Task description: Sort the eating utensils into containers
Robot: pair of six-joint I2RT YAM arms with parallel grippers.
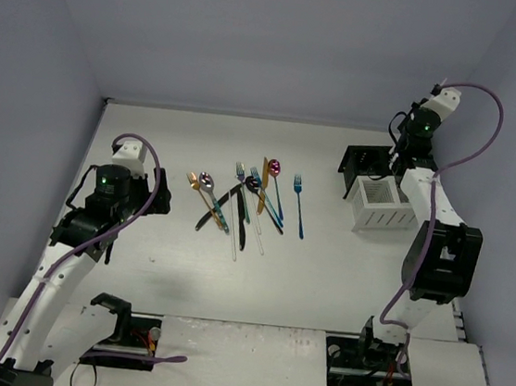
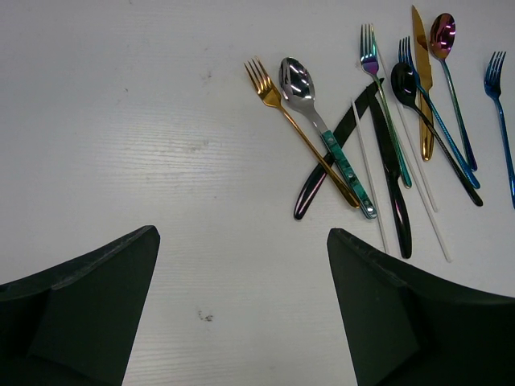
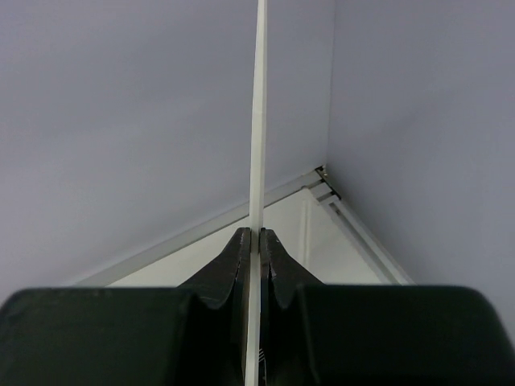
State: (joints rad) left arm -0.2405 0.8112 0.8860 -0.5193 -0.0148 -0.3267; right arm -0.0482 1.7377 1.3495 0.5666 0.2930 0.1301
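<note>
Several utensils [image 1: 243,201] lie in a loose cluster mid-table. In the left wrist view I see a gold fork [image 2: 302,133], a silver spoon with a teal handle [image 2: 322,129], a black knife [image 2: 394,177], thin white sticks [image 2: 366,169], a magenta spoon [image 2: 442,36], a gold knife [image 2: 422,80] and a blue fork [image 2: 499,104]. My left gripper [image 2: 241,233] is open and empty over bare table, left of the cluster. My right gripper [image 3: 257,237] is shut on a thin white utensil [image 3: 259,121], raised above the black caddy [image 1: 366,163] and white caddy [image 1: 382,207].
The caddies stand at the back right near the wall. The right wrist [image 1: 424,123] faces the back right wall corner [image 3: 326,170]. Grey walls close the table on the left, back and right.
</note>
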